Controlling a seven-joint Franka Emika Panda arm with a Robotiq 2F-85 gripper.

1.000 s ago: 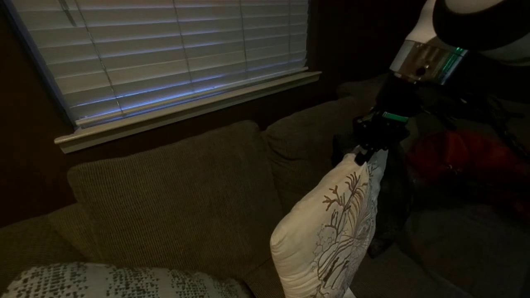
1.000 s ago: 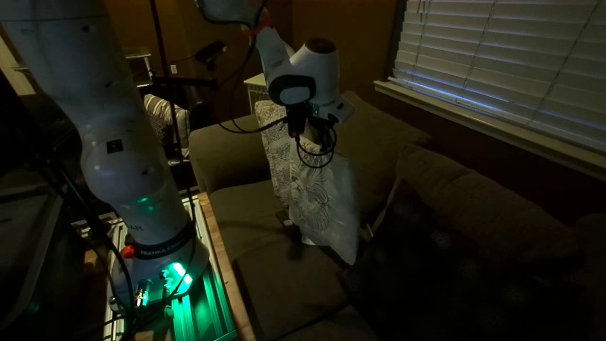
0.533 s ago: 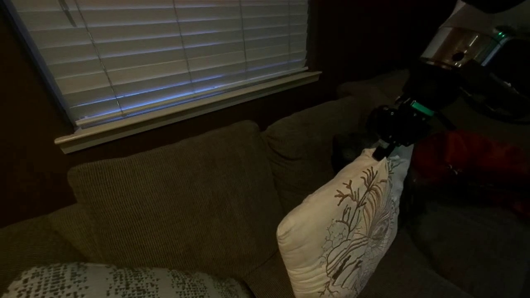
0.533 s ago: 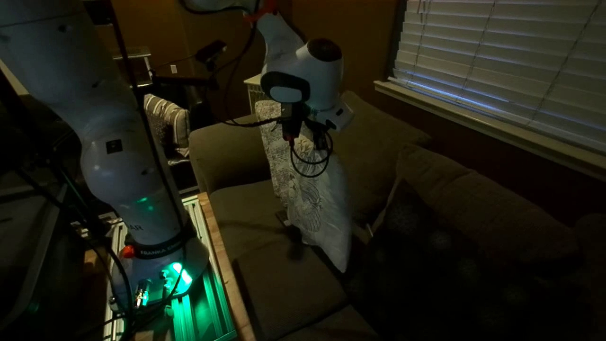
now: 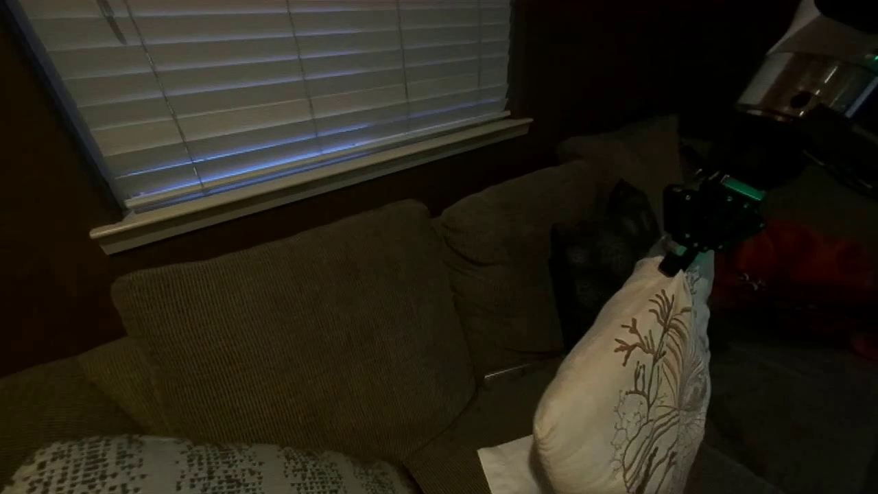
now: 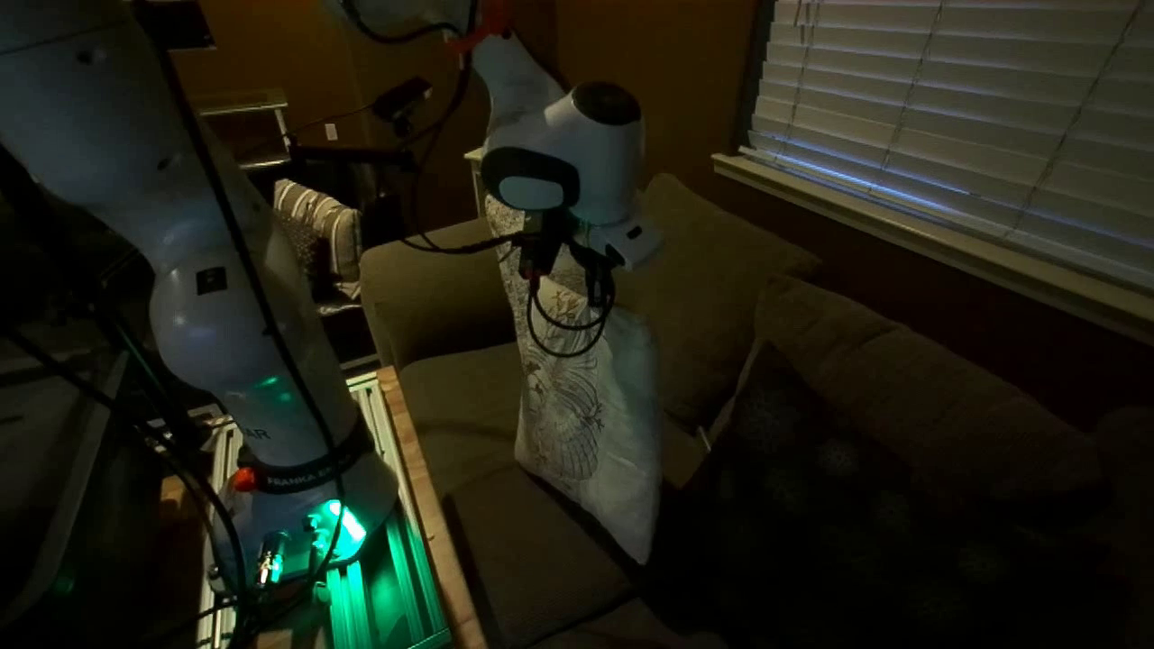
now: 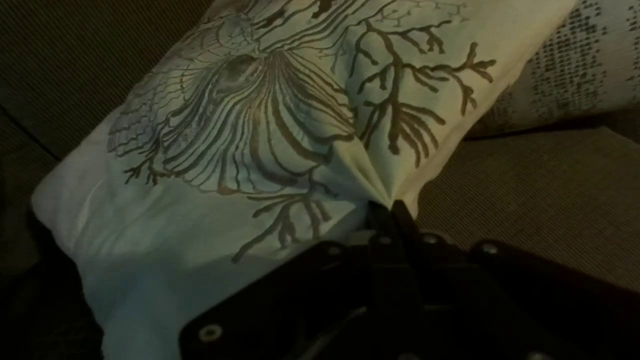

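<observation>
Note the white coral-patterned pillow (image 7: 260, 150) held up over the couch seat (image 6: 469, 406), with the tool (image 7: 390, 208) clamped on a gathered fold near one edge. Judge as light, soft and yielding, hardly fragile; best taken by bunched edge fabric.

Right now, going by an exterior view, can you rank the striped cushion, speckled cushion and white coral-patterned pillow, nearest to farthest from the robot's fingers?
1. Coral-patterned pillow: pinched between the fingers, mostly below them.
2. Speckled cushion: partly hidden behind that pillow.
3. Striped cushion: farthest, toward the picture's left, beyond the sofa arm.
</observation>
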